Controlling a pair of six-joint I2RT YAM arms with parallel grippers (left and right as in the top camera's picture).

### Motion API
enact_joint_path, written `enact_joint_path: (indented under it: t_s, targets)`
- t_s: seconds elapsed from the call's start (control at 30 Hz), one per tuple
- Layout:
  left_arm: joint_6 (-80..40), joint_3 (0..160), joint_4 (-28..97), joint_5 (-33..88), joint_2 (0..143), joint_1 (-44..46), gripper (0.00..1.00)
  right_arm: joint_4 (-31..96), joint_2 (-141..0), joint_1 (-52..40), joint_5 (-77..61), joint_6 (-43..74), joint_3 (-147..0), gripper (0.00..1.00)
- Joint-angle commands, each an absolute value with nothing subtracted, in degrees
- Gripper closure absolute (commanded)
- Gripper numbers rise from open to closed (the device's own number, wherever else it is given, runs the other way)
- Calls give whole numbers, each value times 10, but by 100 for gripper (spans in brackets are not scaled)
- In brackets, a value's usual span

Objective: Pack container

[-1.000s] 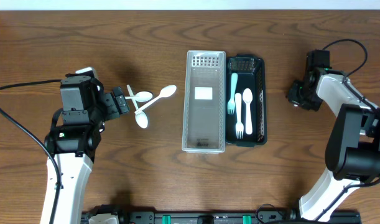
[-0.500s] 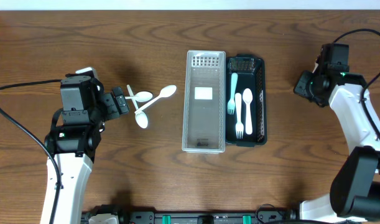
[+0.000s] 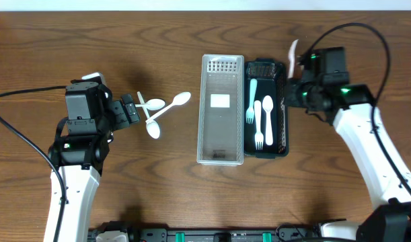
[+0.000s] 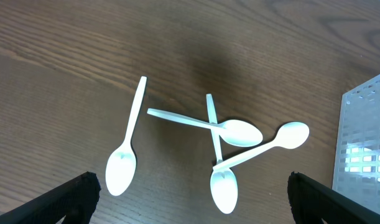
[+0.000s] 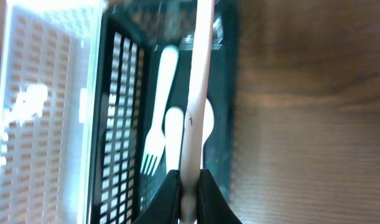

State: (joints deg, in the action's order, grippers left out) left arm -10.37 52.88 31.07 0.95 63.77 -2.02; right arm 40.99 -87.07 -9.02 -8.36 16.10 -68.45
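- The right fingers (image 5: 171, 194) are clamped tight on the handle of a white utensil (image 5: 196, 87); its working end cannot be made out.
- In the right wrist view, the utensil is seen lengthwise above the dark tray (image 5: 124, 130), not touching it.
- From overhead, the utensil (image 3: 294, 52) is seen sticking out past the right fingers, just beside the tray's right rim (image 3: 284, 101).
- A pale blue fork (image 3: 251, 101), a white fork (image 3: 258, 125) and a white spoon (image 3: 268, 119) are laid in the tray.
- A clear basket (image 3: 201, 114) is set against the tray's left side.
- The left fingers (image 4: 78, 196) are spread wide apart and nothing is held between them.
- Four loose spoons (image 4: 237, 132) are scattered on the tabletop (image 3: 124, 40) between and ahead of the left fingers; three are crossed and one is apart.
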Motion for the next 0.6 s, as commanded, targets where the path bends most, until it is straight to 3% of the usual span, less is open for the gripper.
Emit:
enact_joint_path:
  t_s: [0.0,0.03,0.07,0.17,0.23,0.57]
  targets:
    - [-94,538,310,9,640,-18,2,415,-893,-127,-79,173,-669,99]
    - [-95,538,310,9,640,-18,2,414,-898,-137,-79,174,-668,98]
    - [-95,538,310,9,640,-18,2,414,-902,-148,-79,176,-668,90]
    - [-95,538,310,8,640,-18,2,404,-903,-165,-49,175,-669,50]
    - [-95,538,310,9,640,-18,2,398,-895,-161,-37,175,-669,38]
    - [-107,538,310,11,640,-18,2,353,-835,-2,-37,205,-675,23]
